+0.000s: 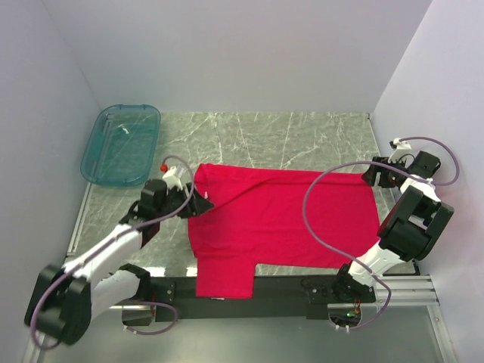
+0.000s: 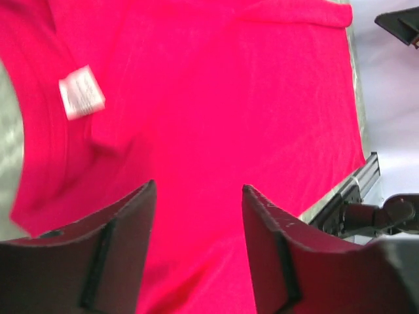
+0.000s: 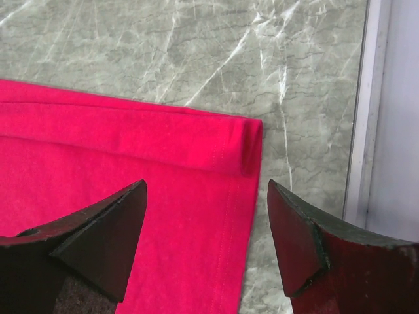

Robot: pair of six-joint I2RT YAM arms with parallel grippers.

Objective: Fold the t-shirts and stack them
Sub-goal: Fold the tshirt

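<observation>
The crimson-red t-shirt [image 1: 283, 219] lies spread on the marble table, one long edge folded over along the far side, a sleeve hanging over the near edge. My left gripper [image 1: 203, 200] is open over the shirt's left end by the neck; in the left wrist view the shirt [image 2: 229, 98] fills the frame and its white neck label [image 2: 81, 100] shows. My right gripper [image 1: 372, 175] is open above the shirt's far right corner; the right wrist view shows the folded hem corner [image 3: 252, 147] between the open fingers [image 3: 298, 229]. Neither gripper holds anything.
A translucent teal plastic tub [image 1: 121, 144] stands at the far left of the table. White walls close in on left, back and right. The black rail [image 1: 302, 287] with the arm bases runs along the near edge.
</observation>
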